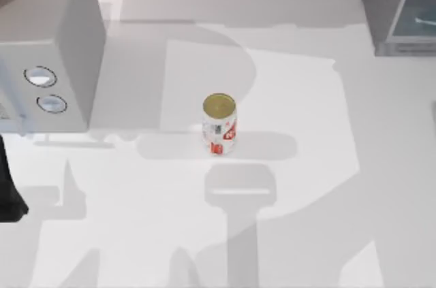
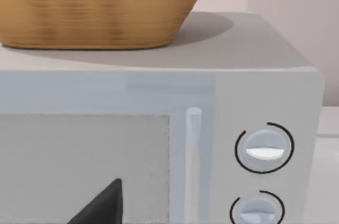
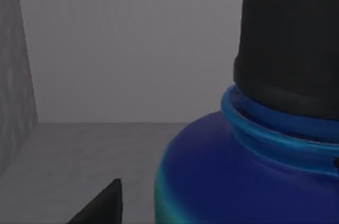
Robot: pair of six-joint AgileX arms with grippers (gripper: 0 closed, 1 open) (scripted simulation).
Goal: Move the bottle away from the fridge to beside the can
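- Progress: the can stands alone near the middle of the table, with no bottle beside it; judged from this, the transfer has yet to be made and the whole carry is left.
- Bottle: in the right wrist view its dark blue shoulder and black cap sit very close to the camera, against grey walls and a grey floor, which suggests it is standing inside the fridge at the table's far right corner.
- Right gripper: one dark fingertip shows just beside the bottle's body; whether it touches cannot be told, nor how wide the fingers stand or whether they hold anything.
- Left gripper: parked at the table's left edge, facing the microwave with a basket on top; one fingertip shows, so its opening cannot be told.
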